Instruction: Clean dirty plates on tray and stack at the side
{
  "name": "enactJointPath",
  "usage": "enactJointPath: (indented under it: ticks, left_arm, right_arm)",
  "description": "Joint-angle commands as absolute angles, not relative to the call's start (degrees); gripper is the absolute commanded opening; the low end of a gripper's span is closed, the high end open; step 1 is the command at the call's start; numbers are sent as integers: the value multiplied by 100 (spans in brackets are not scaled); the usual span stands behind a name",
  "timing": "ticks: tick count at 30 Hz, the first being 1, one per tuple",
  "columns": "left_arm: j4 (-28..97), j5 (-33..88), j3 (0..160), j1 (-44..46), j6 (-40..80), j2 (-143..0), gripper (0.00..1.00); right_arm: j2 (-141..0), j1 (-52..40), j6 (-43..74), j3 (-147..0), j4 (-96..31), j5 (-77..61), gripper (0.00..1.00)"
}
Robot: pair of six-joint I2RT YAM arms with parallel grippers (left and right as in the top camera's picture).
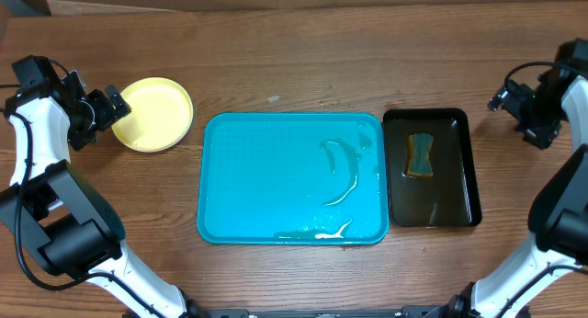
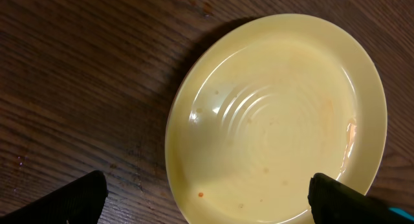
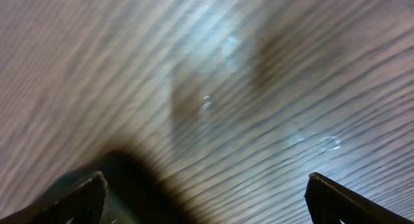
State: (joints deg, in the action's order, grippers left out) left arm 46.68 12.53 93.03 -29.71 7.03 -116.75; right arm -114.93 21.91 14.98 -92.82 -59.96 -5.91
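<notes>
A pale yellow plate [image 1: 156, 114] lies on the wooden table left of the turquoise tray [image 1: 257, 171]. The tray holds no plates, only wet streaks. In the left wrist view the plate [image 2: 278, 114] fills about half the frame, with a few tiny orange specks on it. My left gripper [image 1: 112, 107] sits at the plate's left edge, open; its black fingertips [image 2: 84, 197] hover above the plate's rim, and nothing is held in the left gripper [image 2: 208, 199]. My right gripper [image 1: 511, 96] is at the far right over bare table. In its wrist view the right gripper [image 3: 206, 198] is open and empty.
A narrow black tray [image 1: 455, 185] stands right of the turquoise one, with a yellow-green sponge [image 1: 421, 155] in it. Both arm bases sit at the table's front edge.
</notes>
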Motion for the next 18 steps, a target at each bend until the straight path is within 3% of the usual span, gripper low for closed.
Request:
enactJointPath:
  ticks: [1, 14, 18]
  left_arm:
    - [4657, 1197, 9397, -2961, 642, -11725, 100]
    - [4657, 1197, 9397, -2961, 644, -11727, 100]
    - [4657, 1197, 9397, -2961, 642, -11725, 100]
  right_arm:
    - [-10388, 1737, 1505, -9376, -5961, -607, 100]
    - [-7155, -832, 1505, -9376, -5966, -609, 100]
    - [-6289, -1153, 1376, -9371, -5964, -454, 100]
